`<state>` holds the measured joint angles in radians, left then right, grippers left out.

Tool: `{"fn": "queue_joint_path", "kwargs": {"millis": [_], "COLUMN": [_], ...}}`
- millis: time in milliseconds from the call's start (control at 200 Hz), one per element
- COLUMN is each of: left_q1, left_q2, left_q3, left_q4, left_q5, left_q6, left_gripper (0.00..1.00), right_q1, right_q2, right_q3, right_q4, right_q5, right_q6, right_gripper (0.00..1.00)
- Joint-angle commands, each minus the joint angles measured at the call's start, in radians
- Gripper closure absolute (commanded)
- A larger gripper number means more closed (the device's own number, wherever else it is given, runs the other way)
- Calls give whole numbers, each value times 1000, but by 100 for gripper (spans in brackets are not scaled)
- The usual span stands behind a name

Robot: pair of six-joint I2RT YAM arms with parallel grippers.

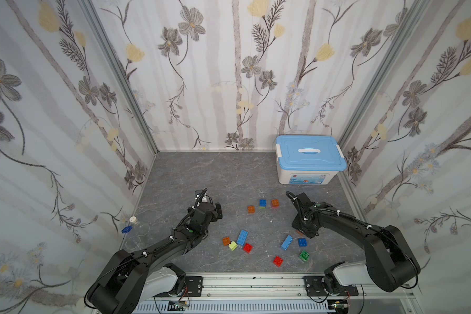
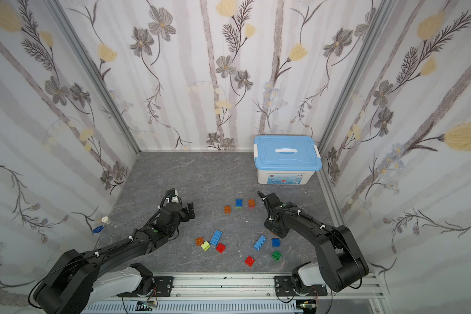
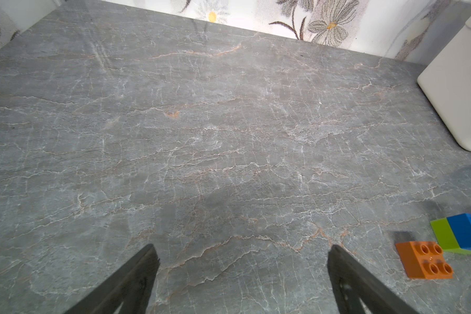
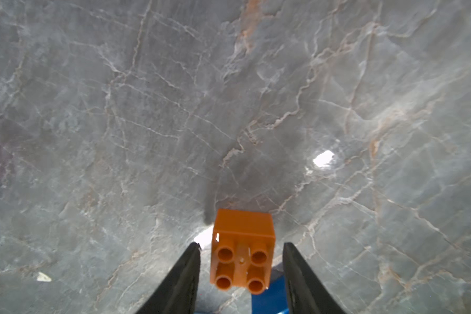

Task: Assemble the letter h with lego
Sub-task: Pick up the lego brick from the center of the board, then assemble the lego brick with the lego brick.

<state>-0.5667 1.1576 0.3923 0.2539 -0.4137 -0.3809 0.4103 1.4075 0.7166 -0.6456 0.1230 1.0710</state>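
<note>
Pick-up stage, by the look of the scatter: no h begun, nothing joined beyond two little stacks. Hangs right gripper (image 4: 241,244) low over table (image 1: 201,176) at 4 o'clock from centre, bracketing orange brick (image 4: 242,225), studs up on the surface. Shows a sliver of gap on either side of it in the right wrist view, so released, not yet clamped. Holds left gripper (image 3: 244,248) at 9 o'clock, spread wide over bare table, grasping nothing.

Rest of lego, in both top views: at 1 o'clock from centre, lone orange (image 1: 251,209), blue-on-lime stack (image 1: 262,202), orange-topped stack (image 1: 274,203); at 6 o'clock, huddle (image 1: 242,237) of four, one of them long; at 5 o'clock, other long brick (image 1: 286,242), blue brick (image 1: 301,241), green brick (image 1: 304,255), red brick (image 1: 278,260). Box (image 1: 309,160) shut in far corner, 1 o'clock, well apart from all that.

Calls next for a square squeeze on the orange brick's flat sides, then a straight lift clear of blue brick, just at 6 o'clock of it. Needs even contact: glossy plastic, likely to twist or squirt free if pinched off-centre. After that, probably a carry to open ground near 12 o'clock, room enough there to lay a stem and build from it.
</note>
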Motion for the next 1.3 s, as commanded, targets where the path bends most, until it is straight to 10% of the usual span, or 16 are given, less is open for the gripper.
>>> {"fn": "queue_joint_path", "kwargs": {"millis": [0, 395, 854, 1294], "left_q1": [-1, 0, 50, 62], "left_q2": [0, -12, 20, 8], "left_q3": [-1, -19, -42, -33], "left_q4": [14, 37, 108, 66], "left_q5": [-30, 4, 168, 145], "left_q6": [3, 19, 6, -16], "left_gripper": [0, 0, 0, 0], "right_q1": [-2, 65, 325, 322], "right_q2": [13, -10, 566, 761], "right_q3": [-9, 153, 975, 1162], "right_q4": [41, -67, -356, -439], "right_q5": [-27, -32, -130, -156], "right_q6": [-9, -153, -489, -539], "right_gripper": [60, 74, 74, 74]}}
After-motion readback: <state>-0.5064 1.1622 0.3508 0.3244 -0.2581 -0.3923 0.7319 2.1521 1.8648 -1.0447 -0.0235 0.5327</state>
